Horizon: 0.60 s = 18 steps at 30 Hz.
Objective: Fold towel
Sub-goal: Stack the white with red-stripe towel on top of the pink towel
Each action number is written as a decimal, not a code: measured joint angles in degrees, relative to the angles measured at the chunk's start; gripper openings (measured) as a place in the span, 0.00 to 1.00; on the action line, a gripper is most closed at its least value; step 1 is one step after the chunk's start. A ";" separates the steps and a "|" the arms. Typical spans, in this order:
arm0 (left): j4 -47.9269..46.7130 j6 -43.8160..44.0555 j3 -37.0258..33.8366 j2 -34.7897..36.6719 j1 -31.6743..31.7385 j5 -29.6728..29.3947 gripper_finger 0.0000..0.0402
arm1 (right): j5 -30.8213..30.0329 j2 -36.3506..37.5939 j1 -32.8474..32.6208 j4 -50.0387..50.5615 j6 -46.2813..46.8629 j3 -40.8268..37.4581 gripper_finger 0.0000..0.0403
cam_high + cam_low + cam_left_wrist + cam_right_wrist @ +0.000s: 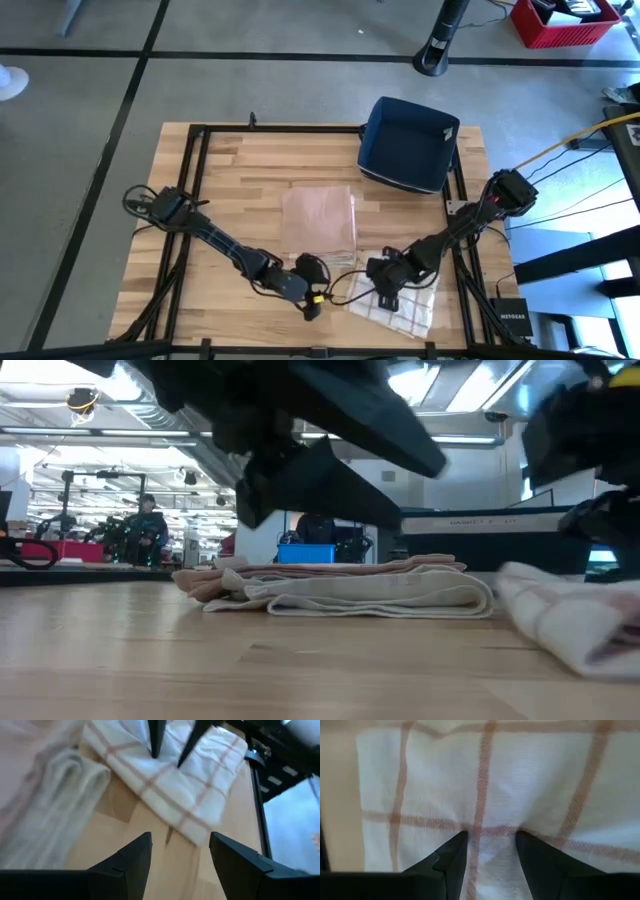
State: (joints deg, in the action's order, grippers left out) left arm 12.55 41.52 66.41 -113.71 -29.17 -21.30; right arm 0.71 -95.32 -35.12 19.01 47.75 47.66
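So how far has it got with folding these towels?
One pink towel already lies folded mid-table. The checked towel is in hand: it lies rumpled near the table's front edge, the right gripper down on it with fingers apart against the cloth, the left gripper open beside it over bare wood. Its folding looks barely begun, so that is what is left.

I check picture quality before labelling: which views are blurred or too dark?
Low view: both arms are dark, unfocused shapes against bright ceiling lights; the folded towels stay fairly clear. Left wrist view: the pink towel is smeared. Right wrist view: the checked towel fills the picture, slightly soft.
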 joint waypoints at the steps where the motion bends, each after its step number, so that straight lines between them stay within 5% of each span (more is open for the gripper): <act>1: 0.02 1.78 0.88 -1.05 -0.07 0.01 0.48 | -0.79 -1.13 -0.38 -2.46 0.08 0.21 0.43; 9: -0.03 24.58 3.83 -8.03 -0.49 2.32 0.48 | -2.06 -8.12 -1.28 -15.46 2.00 0.71 0.43; 18: 0.40 31.51 4.00 -8.59 -1.24 2.87 0.48 | -6.74 -8.51 -1.37 -17.00 0.86 0.56 0.43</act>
State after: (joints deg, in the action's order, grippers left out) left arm 12.94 73.03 70.41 -122.30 -30.41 -18.43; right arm -6.03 -103.83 -36.49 2.01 48.61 48.23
